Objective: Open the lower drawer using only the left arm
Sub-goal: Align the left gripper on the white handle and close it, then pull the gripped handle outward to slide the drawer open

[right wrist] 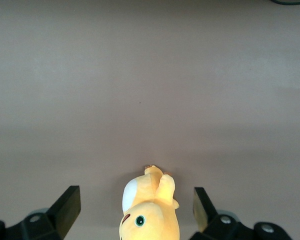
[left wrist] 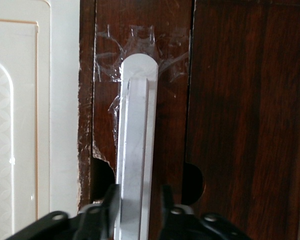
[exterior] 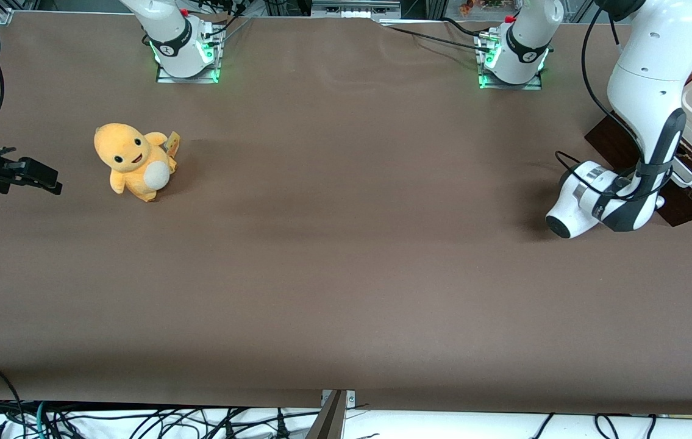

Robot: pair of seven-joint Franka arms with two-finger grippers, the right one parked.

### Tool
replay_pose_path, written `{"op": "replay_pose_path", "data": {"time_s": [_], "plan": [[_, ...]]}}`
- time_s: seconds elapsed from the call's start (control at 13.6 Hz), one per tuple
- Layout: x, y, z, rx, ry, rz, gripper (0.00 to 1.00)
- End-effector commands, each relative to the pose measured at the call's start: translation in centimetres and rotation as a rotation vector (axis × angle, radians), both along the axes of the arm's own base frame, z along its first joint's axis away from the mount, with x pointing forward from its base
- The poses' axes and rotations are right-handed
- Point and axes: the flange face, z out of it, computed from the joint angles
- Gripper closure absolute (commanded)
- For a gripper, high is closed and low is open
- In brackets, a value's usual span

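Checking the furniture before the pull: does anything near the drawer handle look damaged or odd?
Yes. Crinkled clear tape is stuck over the rounded end of the long white bar handle on the dark brown wooden drawer front, whose edge looks chipped. The left arm's pincer straddles the handle, one finger on each side.

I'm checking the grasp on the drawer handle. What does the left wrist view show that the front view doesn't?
Only the left wrist view shows the gripper, its fingers either side of the white bar handle, and clear tape on the dark wood. Only the front view shows the left arm, the brown table and the yellow plush toy toward the parked arm's end. Both show the lower drawer.
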Motion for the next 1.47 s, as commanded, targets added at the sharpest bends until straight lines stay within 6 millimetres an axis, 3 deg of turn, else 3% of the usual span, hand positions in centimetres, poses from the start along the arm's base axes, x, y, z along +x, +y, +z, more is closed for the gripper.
{"op": "replay_pose_path", "data": {"time_s": [0.0, 0.07, 0.15, 0.73, 1.1, 1.39], "plan": [[0.1, 0.0, 0.8, 0.008, -0.007, -0.029, 0.91], [0.1, -0.1, 0.7, 0.009, -0.004, -0.028, 0.99], [0.0, -0.1, 0.6, 0.006, -0.001, -0.026, 1.0], [0.6, -0.8, 1.1, -0.023, 0.021, -0.032, 1.0], [3.2, -1.3, 3.2, -0.091, 0.076, -0.04, 1.0], [3.5, -3.2, 3.1, -0.109, 0.072, -0.048, 1.0]]}}
